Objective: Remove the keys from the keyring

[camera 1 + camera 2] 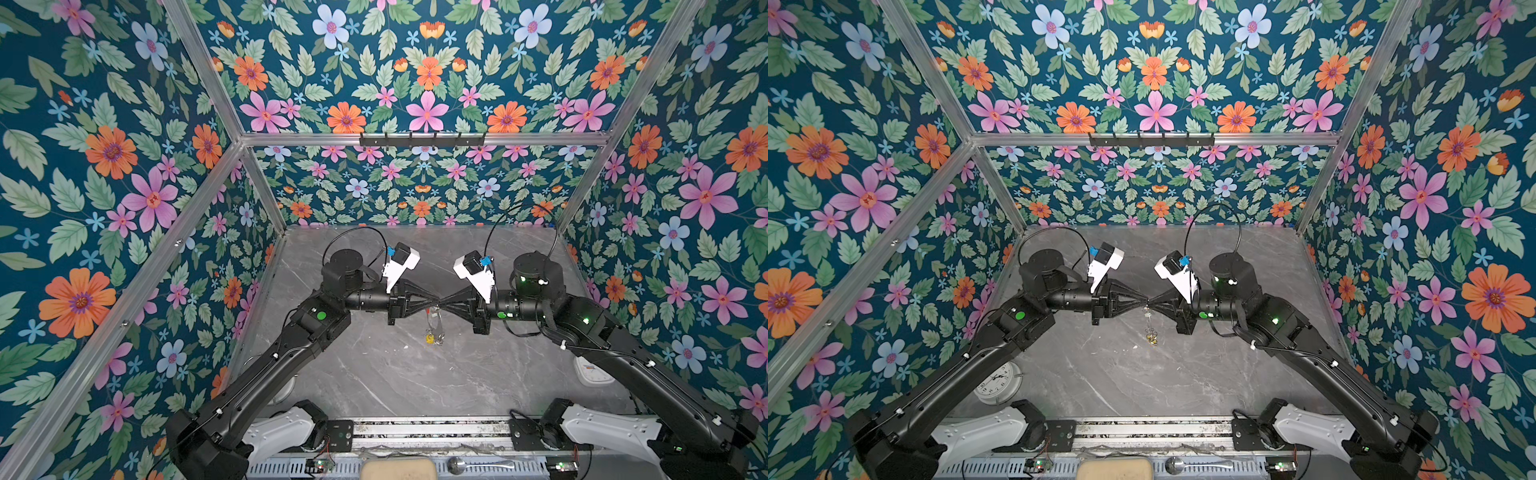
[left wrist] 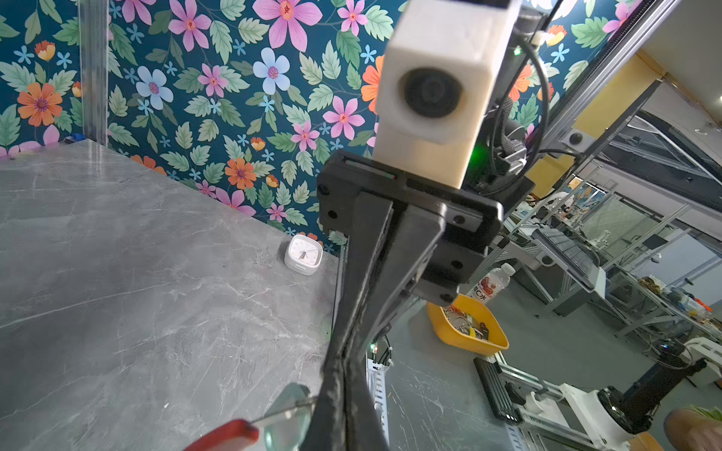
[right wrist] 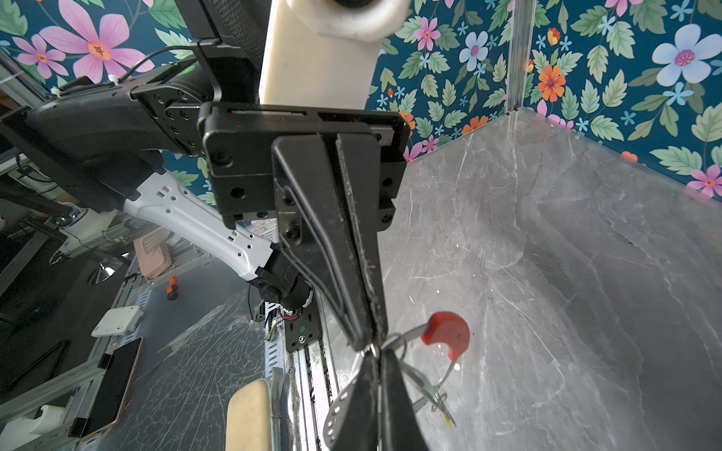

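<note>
Grey marbled tabletop (image 1: 374, 374) is lying between floral walls (image 1: 124, 166); above it the black left gripper (image 1: 435, 300) and black right gripper (image 1: 443, 299) are meeting tip to tip, both pinching shut; the thin dark grey hoop keyring (image 1: 434, 320), with 1 red section (image 3: 445, 334), is hanging from there, though I cannot tell which tip is bearing it; small silver metal keys (image 1: 430, 338), 1 yellow-tagged, are dangling below.

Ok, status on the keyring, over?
Left pincer, right pincer shut, tip to tip on the keyring, mid-air. Keys on it, dangling over the table. Nothing in the way.
</note>
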Controlling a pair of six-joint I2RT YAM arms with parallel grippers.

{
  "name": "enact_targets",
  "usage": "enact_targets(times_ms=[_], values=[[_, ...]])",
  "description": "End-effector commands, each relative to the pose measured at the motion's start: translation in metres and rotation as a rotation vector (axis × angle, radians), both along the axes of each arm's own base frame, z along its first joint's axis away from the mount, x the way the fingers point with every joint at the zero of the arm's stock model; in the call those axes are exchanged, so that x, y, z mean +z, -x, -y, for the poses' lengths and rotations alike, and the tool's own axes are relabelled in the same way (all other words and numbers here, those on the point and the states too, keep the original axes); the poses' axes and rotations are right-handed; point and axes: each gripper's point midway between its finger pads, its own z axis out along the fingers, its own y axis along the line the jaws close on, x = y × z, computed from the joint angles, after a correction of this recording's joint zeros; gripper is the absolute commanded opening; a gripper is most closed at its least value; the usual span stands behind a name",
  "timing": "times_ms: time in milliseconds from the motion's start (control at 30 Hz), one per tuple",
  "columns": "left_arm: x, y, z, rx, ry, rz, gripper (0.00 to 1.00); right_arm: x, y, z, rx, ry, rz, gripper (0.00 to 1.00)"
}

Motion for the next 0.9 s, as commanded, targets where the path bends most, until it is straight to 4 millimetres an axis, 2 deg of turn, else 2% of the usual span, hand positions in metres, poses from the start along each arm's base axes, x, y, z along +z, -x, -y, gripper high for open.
enact_targets(times_ms=[0,100,267,400,433,500,567,600,733,867], values=[[0.008,0.009,0.000,-0.049,0.029,0.034,0.11,0.005,-0.006,0.001,-0.030,-0.011,0.021,0.00],[0.005,0.008,0.001,-0.055,0.023,0.021,0.13,0.008,-0.006,0.001,-0.032,-0.017,0.030,0.00],[0.006,0.010,0.000,-0.059,0.028,0.029,0.00,0.010,-0.008,0.000,-0.032,-0.023,0.031,0.00],[0.008,0.013,0.001,-0.059,0.040,0.049,0.00,0.012,-0.007,0.000,-0.035,-0.039,0.042,0.00],[0.009,0.014,0.000,-0.059,0.048,0.058,0.00,0.014,-0.006,0.001,-0.037,-0.049,0.052,0.04],[0.014,0.017,-0.002,-0.061,0.063,0.079,0.00,0.016,-0.004,0.005,-0.045,-0.060,0.074,0.28],[0.017,0.019,-0.004,-0.060,0.068,0.093,0.00,0.014,-0.003,0.010,-0.038,-0.076,0.073,0.44],[0.018,0.019,-0.004,-0.061,0.071,0.100,0.00,0.015,-0.004,0.014,-0.028,-0.104,0.058,0.48],[0.022,0.024,-0.006,-0.084,0.097,0.118,0.00,0.016,-0.006,0.026,0.028,-0.223,0.004,0.55],[0.028,0.024,-0.007,-0.073,0.128,0.134,0.00,0.015,0.014,0.021,0.173,-0.257,-0.004,0.58]])
